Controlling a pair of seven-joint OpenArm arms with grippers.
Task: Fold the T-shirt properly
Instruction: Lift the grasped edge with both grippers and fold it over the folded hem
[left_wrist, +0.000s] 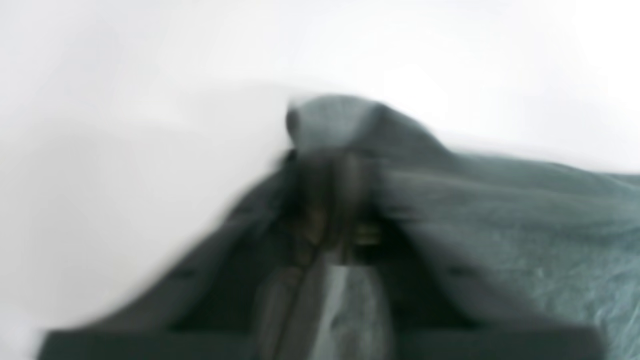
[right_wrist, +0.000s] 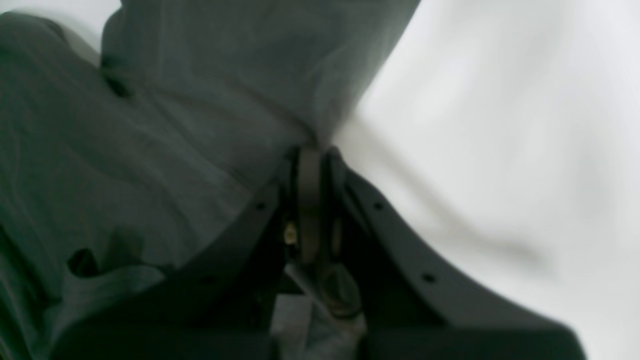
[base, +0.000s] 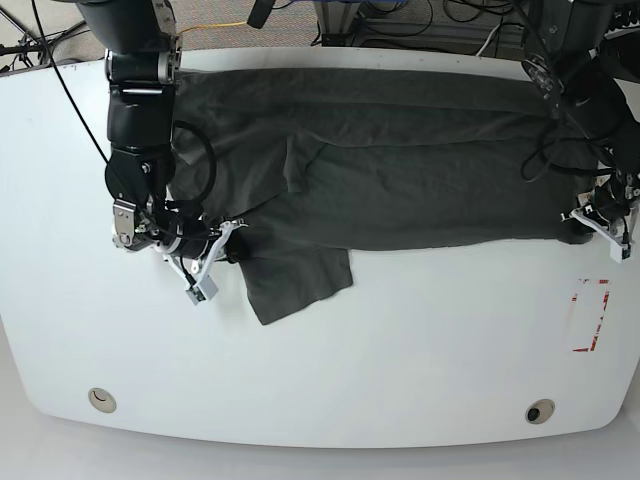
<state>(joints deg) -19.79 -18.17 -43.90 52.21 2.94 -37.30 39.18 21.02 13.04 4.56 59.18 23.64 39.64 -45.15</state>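
Right gripper is pinched shut and left gripper is still closing on the T-shirt (base: 400, 170), spread across the far half of the table (base: 400, 360); left gripper (base: 590, 225) at its hem corner, right gripper (base: 228, 243) by the sleeve; grasping looks nearly done; next, lift both together and fold evenly.

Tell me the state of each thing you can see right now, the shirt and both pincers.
Dark charcoal-grey cloth T-shirt: spread across the white table, partly folded, one sleeve sticking out toward the front.
Left pincer: still closing on the T-shirt's edge, cloth bunched up at the tips.
Right pincer: shut on the T-shirt, near the protruding sleeve.
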